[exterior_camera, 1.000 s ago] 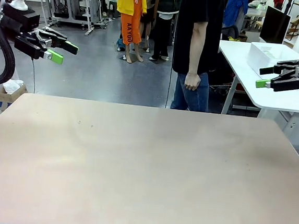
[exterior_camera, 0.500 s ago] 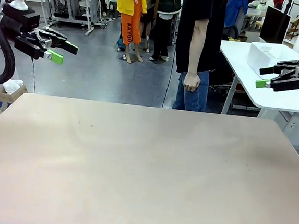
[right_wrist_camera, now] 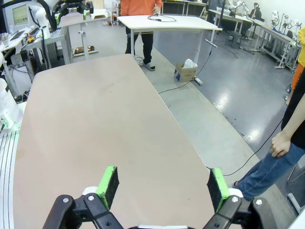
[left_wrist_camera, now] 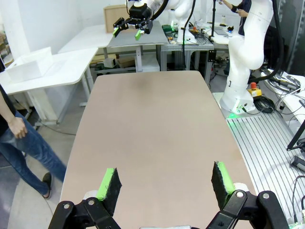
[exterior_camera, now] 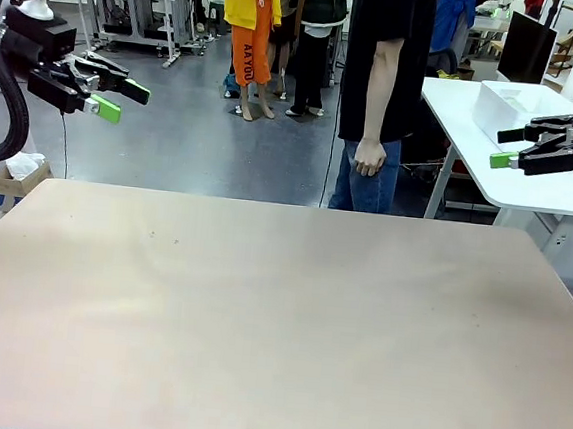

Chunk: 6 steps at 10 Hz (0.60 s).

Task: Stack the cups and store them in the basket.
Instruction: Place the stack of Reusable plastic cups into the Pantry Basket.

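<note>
**A:** What is on the desk (exterior_camera: 278,314)?

**B:** A bare, pale tan surface with rounded corners. The left gripper (exterior_camera: 116,99) hangs above the desk's far left corner, its black fingers with green pads spread apart and holding nothing. The right gripper (exterior_camera: 508,147) hangs above the far right corner, its fingers also spread apart and holding nothing.

**A:** Where are the cups and the basket?

**B:** I cannot point to any cups. A white rectangular container (exterior_camera: 522,107) sits on a white side table (exterior_camera: 560,188) beyond the right gripper; I cannot tell whether it is the basket.

**A:** Is anyone there?

**B:** A person (exterior_camera: 377,92) in a black top and blue jeans stands just past the far edge, one hand (exterior_camera: 369,157) hanging loosely at the hip.
</note>
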Available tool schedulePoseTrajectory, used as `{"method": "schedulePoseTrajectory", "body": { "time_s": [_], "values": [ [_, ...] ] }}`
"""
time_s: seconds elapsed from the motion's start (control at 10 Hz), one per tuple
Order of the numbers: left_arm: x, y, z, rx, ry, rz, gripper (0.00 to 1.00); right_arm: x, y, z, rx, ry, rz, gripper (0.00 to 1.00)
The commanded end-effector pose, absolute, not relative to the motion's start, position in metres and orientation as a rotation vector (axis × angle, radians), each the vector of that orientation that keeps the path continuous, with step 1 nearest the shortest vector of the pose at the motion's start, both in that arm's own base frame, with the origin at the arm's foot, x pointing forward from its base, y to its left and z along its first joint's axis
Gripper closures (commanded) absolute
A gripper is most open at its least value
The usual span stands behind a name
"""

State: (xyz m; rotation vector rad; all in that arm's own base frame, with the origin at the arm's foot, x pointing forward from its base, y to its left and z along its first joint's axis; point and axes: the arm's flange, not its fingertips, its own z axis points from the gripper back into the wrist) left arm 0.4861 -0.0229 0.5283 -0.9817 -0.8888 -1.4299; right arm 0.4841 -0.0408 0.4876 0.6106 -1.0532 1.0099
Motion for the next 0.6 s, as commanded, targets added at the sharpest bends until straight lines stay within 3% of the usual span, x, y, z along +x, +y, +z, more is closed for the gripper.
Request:
{"method": "schedulePoseTrajectory", "body": {
  "time_s": [0.0, 0.5],
  "values": [
    [0.4845, -0.0238, 0.5312, -0.981, -0.868, -1.425, 0.00, 0.4864, -0.0394, 0.4907, 0.602, -1.039, 0.994, 0.00],
    [0.4845, -0.0238, 0.5312, -0.981, -0.868, -1.425, 0.00, 0.4864, -0.0394, 0.4907, 0.602, -1.039, 0.994, 0.00]
  ]
}}
